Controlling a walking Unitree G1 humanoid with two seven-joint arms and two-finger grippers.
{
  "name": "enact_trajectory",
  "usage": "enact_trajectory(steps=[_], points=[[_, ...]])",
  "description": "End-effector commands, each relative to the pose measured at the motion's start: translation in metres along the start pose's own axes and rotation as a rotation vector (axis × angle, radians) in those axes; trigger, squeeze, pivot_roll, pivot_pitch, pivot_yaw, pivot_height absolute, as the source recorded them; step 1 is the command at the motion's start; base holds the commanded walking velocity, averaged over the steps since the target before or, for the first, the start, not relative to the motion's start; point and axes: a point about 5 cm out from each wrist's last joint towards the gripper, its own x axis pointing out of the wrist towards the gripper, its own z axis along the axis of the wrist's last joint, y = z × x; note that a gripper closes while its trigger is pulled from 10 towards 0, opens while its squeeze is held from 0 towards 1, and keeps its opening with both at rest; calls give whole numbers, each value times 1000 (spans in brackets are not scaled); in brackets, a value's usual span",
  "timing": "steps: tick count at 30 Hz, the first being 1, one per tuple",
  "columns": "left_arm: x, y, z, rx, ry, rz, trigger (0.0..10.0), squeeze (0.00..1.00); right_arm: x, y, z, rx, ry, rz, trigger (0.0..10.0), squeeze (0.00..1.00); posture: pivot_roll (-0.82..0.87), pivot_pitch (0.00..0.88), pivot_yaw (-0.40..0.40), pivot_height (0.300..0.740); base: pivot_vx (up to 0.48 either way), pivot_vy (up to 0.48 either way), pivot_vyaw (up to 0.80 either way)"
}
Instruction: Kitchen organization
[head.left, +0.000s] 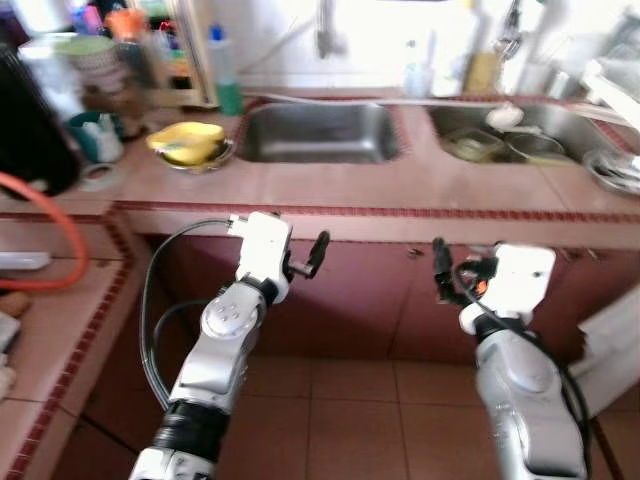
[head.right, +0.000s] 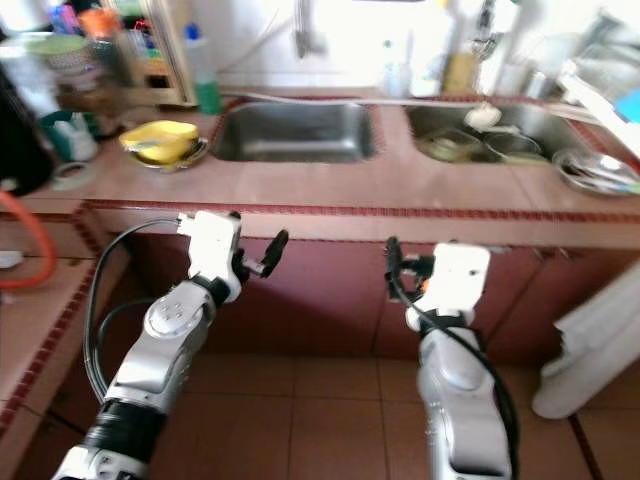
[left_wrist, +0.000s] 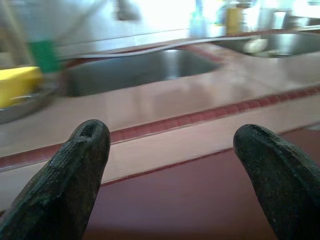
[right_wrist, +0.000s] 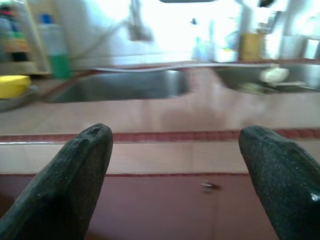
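Note:
A pink tiled counter (head.left: 420, 190) with red trim holds two steel sinks. The left basin (head.left: 318, 132) looks bare; the right basin (head.left: 520, 135) holds a few dishes. A yellow object in a metal bowl (head.left: 187, 142) sits left of the sinks, beside a bottle with green liquid (head.left: 226, 72). My left gripper (head.left: 308, 255) is open, held a little above counter height in front of the cabinet; its wrist view shows the left gripper (left_wrist: 172, 135) with nothing between its fingers. My right gripper (head.left: 450, 265) is open at the same height in front of the counter, and the right gripper (right_wrist: 175, 132) is also empty.
A lower tiled side counter (head.left: 60, 330) juts out on the left, with an orange hose (head.left: 50, 240) across it. Jars, a teal cup (head.left: 95, 135) and a tape roll (head.left: 98, 176) crowd the back left. A dish rack (head.left: 615, 170) stands at the right, white cloth (head.left: 610, 350) below it.

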Motion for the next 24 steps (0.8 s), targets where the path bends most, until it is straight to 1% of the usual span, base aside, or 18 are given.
enact_trajectory(steps=[1,4,5,7,8,9,10,11,13,15,20,24], points=[[4,-9,3,11,-6,-26,10000,0,0,-10,2,-16,-2,-40,10000,0,56,0,31,740,0,0,0],[4,-9,5,25,-10,-26,10000,0,0,-10,3,-15,-6,-45,10000,0,58,0,32,740,0,0,0],[5,-9,8,-1,-25,-25,10000,0,1,-11,3,-18,-9,-51,10000,0,58,0,34,740,0,0,0],[6,-10,12,-3,-35,-22,10000,0,1,-12,3,-20,-10,-59,10000,0,60,0,34,740,0,0,0],[7,-11,14,16,-48,-10,10000,0,2,-13,4,-21,-11,-63,10000,0,61,0,33,740,0,0,0],[7,-11,14,16,-48,-10,10000,0,2,-13,4,-21,-11,-63,10000,0,61,0,33,740,0,0,0],[8,-10,19,-10,-81,2,10000,0,2,-13,5,-21,-14,-66,10000,0,60,0,32,740,0,0,0],[9,-11,20,-15,-80,-3,10000,0,2,-13,5,-21,-15,-67,10000,0,60,0,31,740,0,0,0],[11,-13,23,0,-78,-24,10000,0,4,-13,6,-25,-22,-68,10000,0,60,0,29,740,0,0,0],[11,-17,25,-47,-87,-61,10000,0,5,-13,9,-38,-32,-67,10000,0,58,0,28,740,0,0,0],[11,-19,28,-47,-99,-61,10000,0,6,-13,11,-45,-41,-63,10000,0,56,0,28,740,451,0,0],[10,-18,26,-48,-88,-67,10000,0,6,-11,10,-43,-38,-65,10000,0,57,0,29,740,480,0,0]])
